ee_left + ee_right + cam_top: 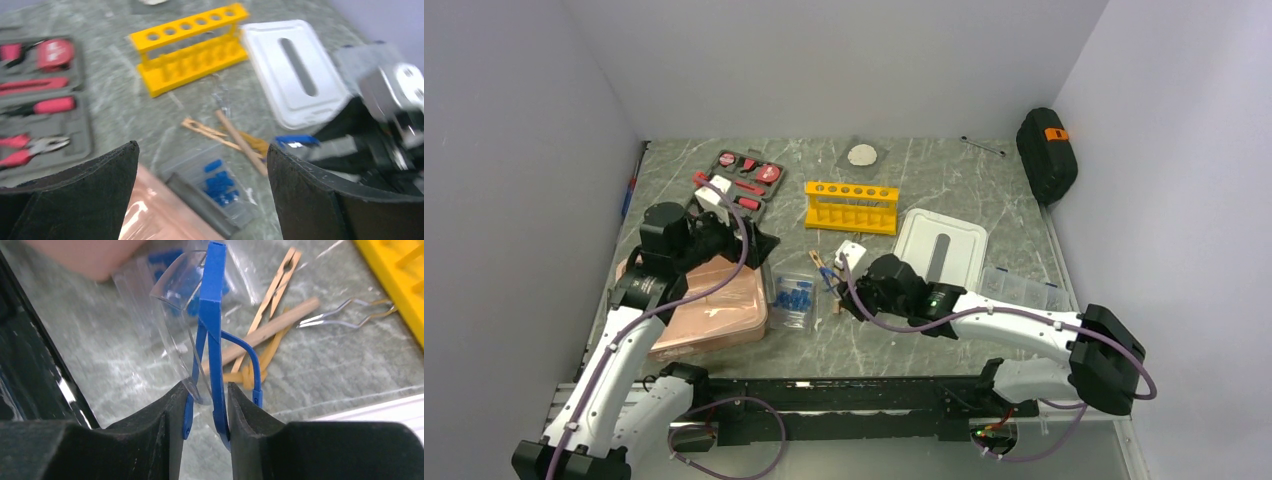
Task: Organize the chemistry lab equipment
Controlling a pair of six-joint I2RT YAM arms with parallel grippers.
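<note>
Overall: a grey-green marbled tabletop point(874, 350) is lying between plain pale walls that are closing it in at the back and both sides.
Back edge: a black case point(1046, 152) with an orange tab is standing against the right wall, and a pale round disc point(864, 154) is lying mid-back.
Rack: the yellow rack point(851, 206) is standing upright behind centre, between the kit point(742, 178) on its left and a white lid point(941, 250) on its right.
Box: the clear box point(1024, 288) is sitting just right of the lid.
Tray: a pink tray point(709, 312) is lying at front left, with the bag point(793, 300) just beside its right edge.
Left hand: the left hand point(202, 147) is hanging wide open above the tray's far edge, with nothing between its fingers.
Right hand: the right hand point(205, 387) is gripping the glasses point(212, 300) by the blue frame. They are standing upright between its fingers, near the bag and the clamps point(270, 325).
Right wrist alone: it is showing the clear lens, the blue arms and a bent wire clip point(345, 315) beside the clamps. The top view is giving these only as specks.
Left wrist alone: though blurred, it is showing the rack's six holes and red-handled pliers in the kit.
Writing: any marks on the kit are showing too small and blurred to read.
</note>
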